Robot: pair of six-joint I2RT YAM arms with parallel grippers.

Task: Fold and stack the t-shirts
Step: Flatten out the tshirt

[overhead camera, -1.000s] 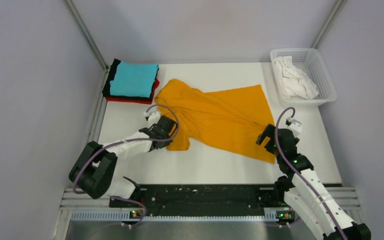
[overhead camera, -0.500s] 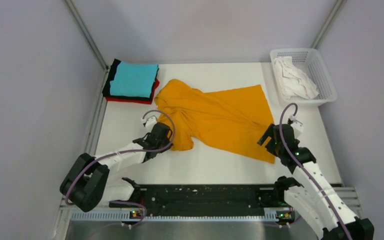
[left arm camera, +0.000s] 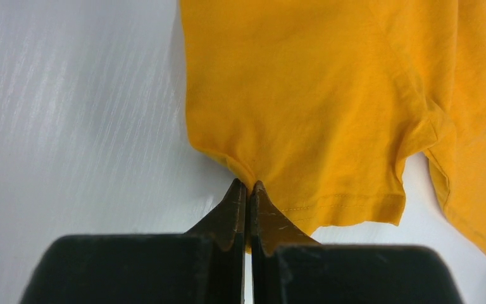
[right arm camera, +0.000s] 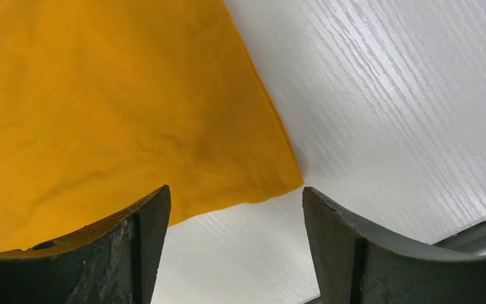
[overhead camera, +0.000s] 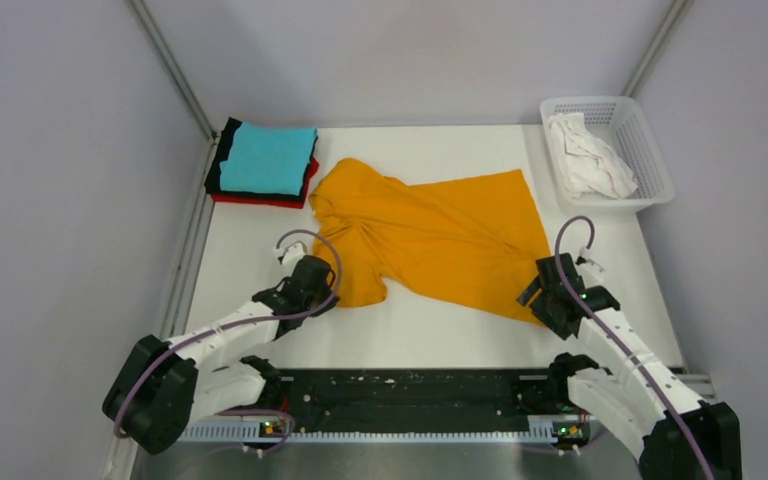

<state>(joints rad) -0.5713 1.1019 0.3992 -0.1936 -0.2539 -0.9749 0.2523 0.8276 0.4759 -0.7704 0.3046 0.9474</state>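
With the orange-yellow t-shirt (overhead camera: pixel 440 240) spread across the middle of the table (overhead camera: pixel 420 335), the left gripper (left arm camera: pixel 248 189) was clenched on its sleeve (left arm camera: pixel 329 183) while the right gripper (right arm camera: pixel 235 193) stood released astride the hem corner (right arm camera: pixel 283 179), and it probably needed a deep bite there before both pulled taut.

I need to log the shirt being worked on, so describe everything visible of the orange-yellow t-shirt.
The orange-yellow t-shirt is plain soft cloth with stitched hems, lying unfolded and lightly wrinkled across the middle of the white table, one short sleeve toward the near left. The left gripper is shut on that sleeve's edge. The right gripper stands open at the near right hem corner, not gripping it.
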